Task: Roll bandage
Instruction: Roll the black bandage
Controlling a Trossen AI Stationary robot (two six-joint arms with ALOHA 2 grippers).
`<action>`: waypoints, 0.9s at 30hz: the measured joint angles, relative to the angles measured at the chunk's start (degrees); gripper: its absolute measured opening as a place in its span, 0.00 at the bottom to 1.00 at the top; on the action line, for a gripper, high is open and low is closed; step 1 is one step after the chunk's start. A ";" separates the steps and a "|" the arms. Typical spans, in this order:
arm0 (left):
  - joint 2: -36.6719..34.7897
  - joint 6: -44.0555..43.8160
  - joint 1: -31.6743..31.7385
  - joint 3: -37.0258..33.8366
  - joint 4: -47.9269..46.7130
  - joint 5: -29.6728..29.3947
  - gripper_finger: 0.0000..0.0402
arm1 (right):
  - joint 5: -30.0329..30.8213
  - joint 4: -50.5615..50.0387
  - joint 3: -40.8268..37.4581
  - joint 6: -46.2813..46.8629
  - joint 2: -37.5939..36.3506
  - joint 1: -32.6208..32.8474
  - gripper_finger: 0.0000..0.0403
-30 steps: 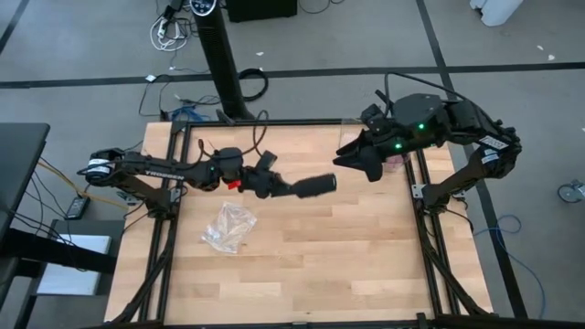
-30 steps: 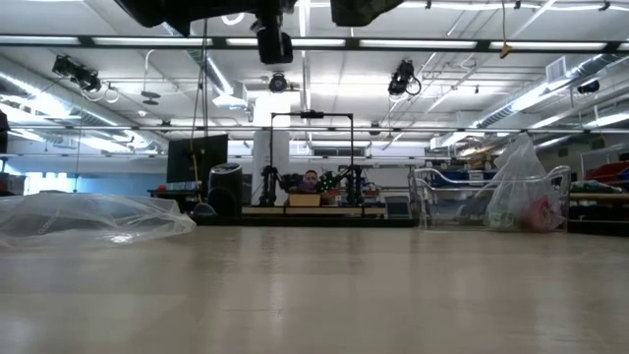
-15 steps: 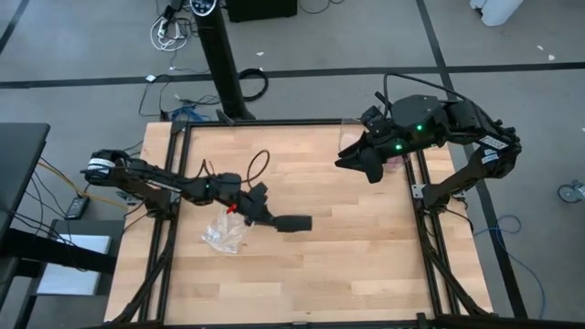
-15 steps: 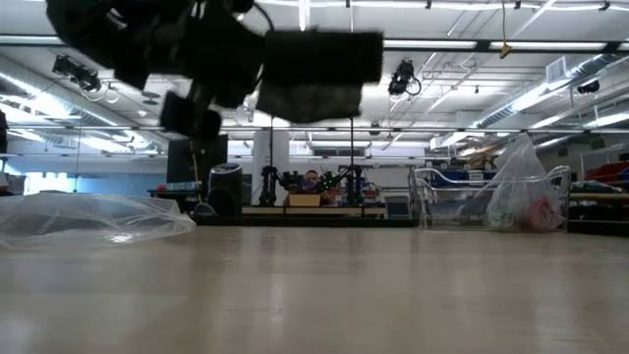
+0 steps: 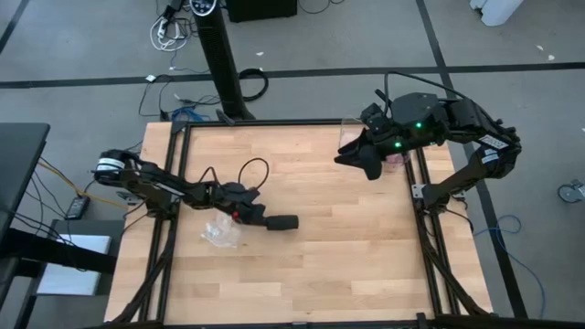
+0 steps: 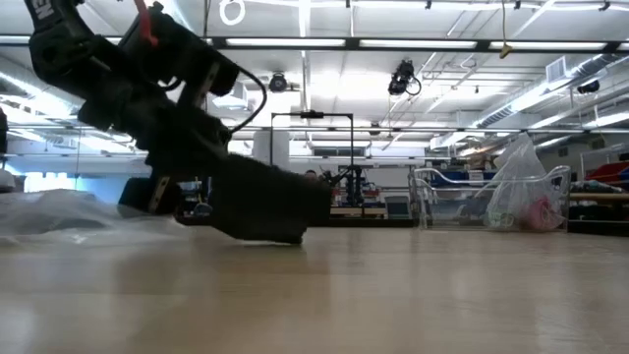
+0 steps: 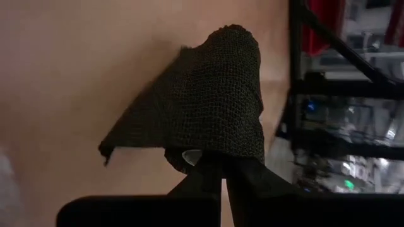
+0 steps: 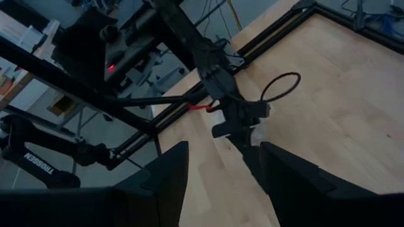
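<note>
From above, the left gripper (image 5: 265, 220) reaches low over the middle-left of the wooden table (image 5: 366, 256), its claw pinched tight on the near end of the bandage (image 5: 283, 222), a short dark roll that sticks out toward the table's centre. A crumpled clear plastic bag (image 5: 219, 233) lies just beside the gripper, on its outer side, partly under the arm. A loop of black cable (image 5: 251, 169) arches off the left wrist. The right gripper (image 5: 352, 157) hangs above the far right corner of the table, well apart from the roll, with a pinkish thing (image 5: 395, 158) showing just under the arm at the table's edge.

At table height, the left gripper (image 6: 211, 192) comes down from the upper left and the bandage (image 6: 270, 206) slopes to the tabletop, its lower end touching or almost touching the wood. The plastic bag (image 6: 59, 211) sits behind the arm, half hidden by it. Far off to the right stands a second clear bag (image 6: 521, 192) with something pink inside.

From the left wrist, the dark fingers (image 7: 218, 180) meet on the mesh-textured bandage (image 7: 208, 94), a loose flap hanging off one side.

From the right wrist, the right gripper's fingers (image 8: 167, 173) stand apart with nothing between them, looking across the table at the left arm (image 8: 214, 69).
</note>
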 joint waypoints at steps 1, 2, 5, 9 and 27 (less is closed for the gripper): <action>0.38 0.50 0.11 0.00 -0.04 -1.02 0.03 | 0.03 0.05 0.00 0.00 0.00 0.00 0.49; 0.77 1.15 0.23 0.00 0.02 -1.80 0.03 | 0.05 0.12 0.00 -0.01 0.00 0.00 0.49; 1.25 1.63 0.55 0.00 -0.17 -4.81 0.05 | 0.10 0.17 0.00 -0.36 0.00 0.00 0.49; 1.27 1.65 1.14 0.04 -0.22 -6.28 0.10 | 0.51 0.24 0.00 -0.50 0.00 -0.02 0.49; 1.27 8.29 1.18 0.63 2.56 -4.18 0.34 | 2.59 0.49 0.07 -2.62 0.44 -0.02 0.49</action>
